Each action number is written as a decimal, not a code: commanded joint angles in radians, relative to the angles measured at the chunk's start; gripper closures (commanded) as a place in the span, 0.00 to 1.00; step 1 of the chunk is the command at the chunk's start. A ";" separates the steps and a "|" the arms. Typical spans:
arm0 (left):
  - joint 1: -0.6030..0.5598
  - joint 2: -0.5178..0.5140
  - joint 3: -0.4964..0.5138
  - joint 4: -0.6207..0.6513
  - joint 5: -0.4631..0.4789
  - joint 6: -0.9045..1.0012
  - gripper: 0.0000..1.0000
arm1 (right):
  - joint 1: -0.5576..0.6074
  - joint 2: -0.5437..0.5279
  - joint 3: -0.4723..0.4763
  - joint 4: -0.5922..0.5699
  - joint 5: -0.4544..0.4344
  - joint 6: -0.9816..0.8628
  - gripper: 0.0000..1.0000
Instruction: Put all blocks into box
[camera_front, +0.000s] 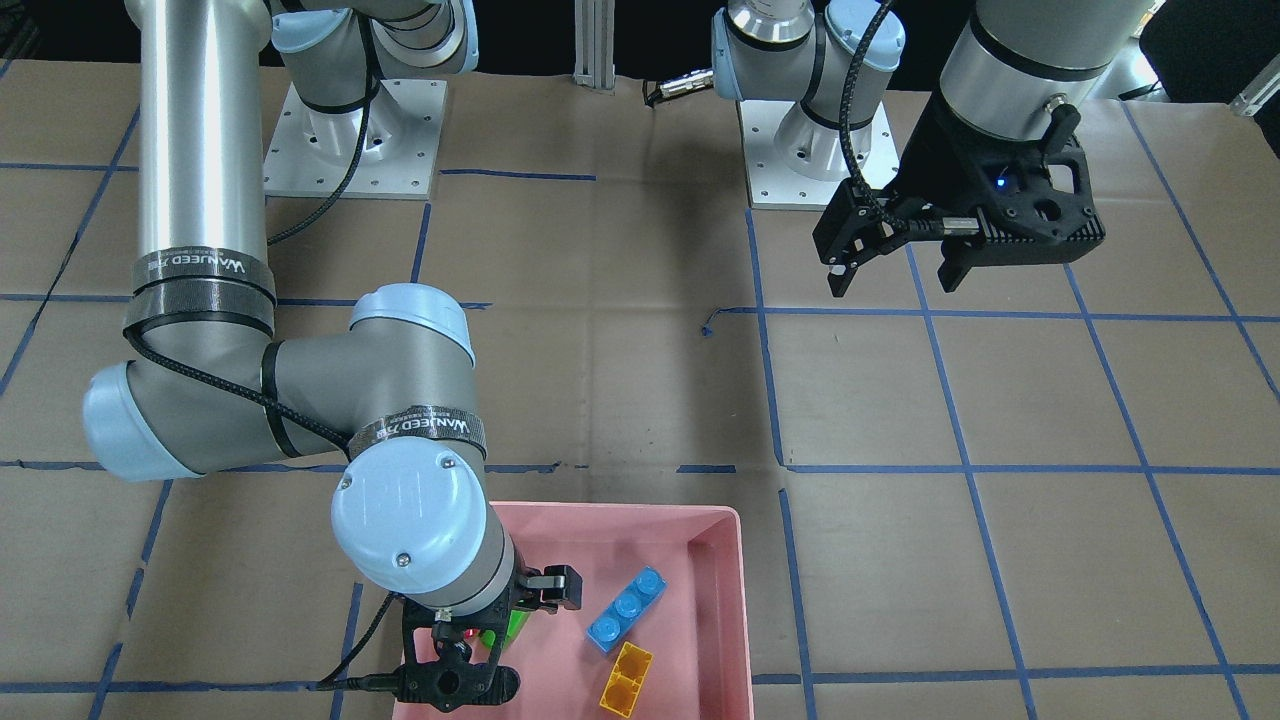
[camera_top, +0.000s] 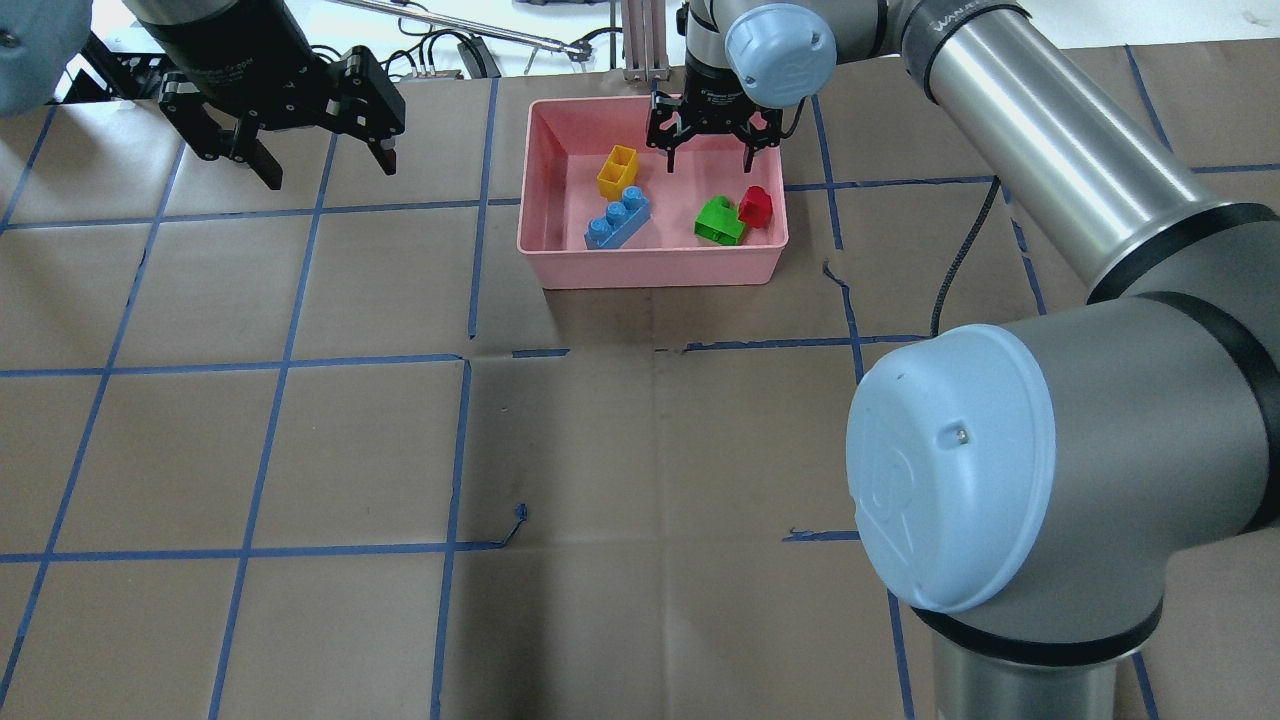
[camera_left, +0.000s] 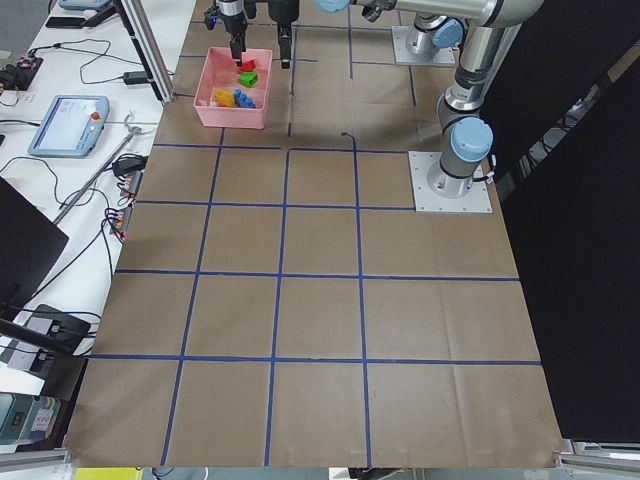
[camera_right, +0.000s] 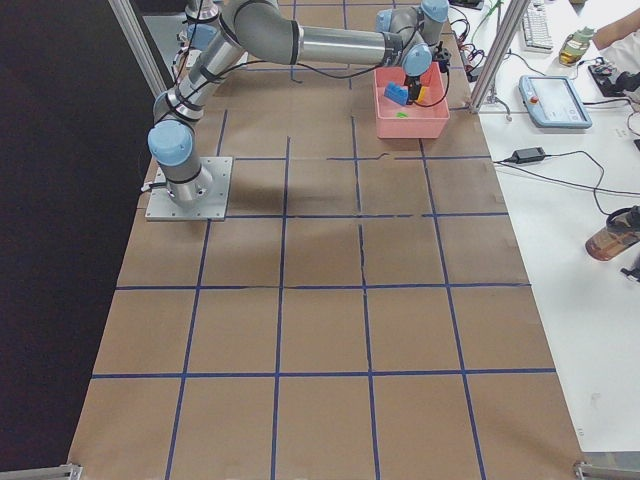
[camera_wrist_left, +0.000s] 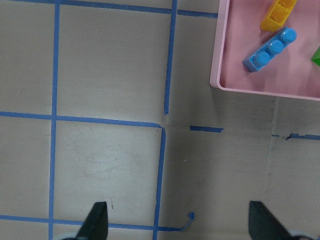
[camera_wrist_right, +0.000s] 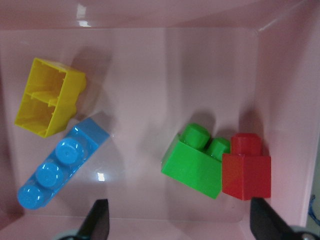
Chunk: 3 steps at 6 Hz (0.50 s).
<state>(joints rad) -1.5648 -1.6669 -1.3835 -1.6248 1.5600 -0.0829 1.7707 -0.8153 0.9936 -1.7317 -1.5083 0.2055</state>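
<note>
The pink box (camera_top: 650, 268) stands at the table's far middle. All the blocks lie inside it: yellow (camera_top: 617, 170), blue (camera_top: 617, 218), green (camera_top: 718, 220) and red (camera_top: 756, 206), the red one touching the green one. My right gripper (camera_top: 712, 160) hangs open and empty over the box's far right part, above the green (camera_wrist_right: 197, 160) and red (camera_wrist_right: 246, 167) blocks. My left gripper (camera_top: 320, 165) is open and empty above the table, left of the box. In the left wrist view the box's corner (camera_wrist_left: 218, 60) and the blue block (camera_wrist_left: 269, 50) show.
The table is brown paper with a blue tape grid. An aluminium post (camera_top: 640, 40) stands just behind the box. The right arm's elbow (camera_top: 950, 470) reaches over the table's right half. Two base plates (camera_front: 355, 140) sit at the robot's side.
</note>
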 joint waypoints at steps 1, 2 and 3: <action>0.000 0.001 0.000 0.002 0.002 0.000 0.01 | -0.025 -0.089 0.012 0.129 -0.004 -0.011 0.00; 0.000 0.003 0.000 0.000 0.002 0.000 0.01 | -0.068 -0.141 0.032 0.205 -0.006 -0.047 0.00; 0.000 0.003 0.000 0.002 0.002 0.000 0.01 | -0.103 -0.238 0.109 0.234 -0.035 -0.104 0.00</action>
<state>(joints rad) -1.5647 -1.6648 -1.3837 -1.6238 1.5615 -0.0828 1.7030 -0.9697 1.0445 -1.5408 -1.5225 0.1492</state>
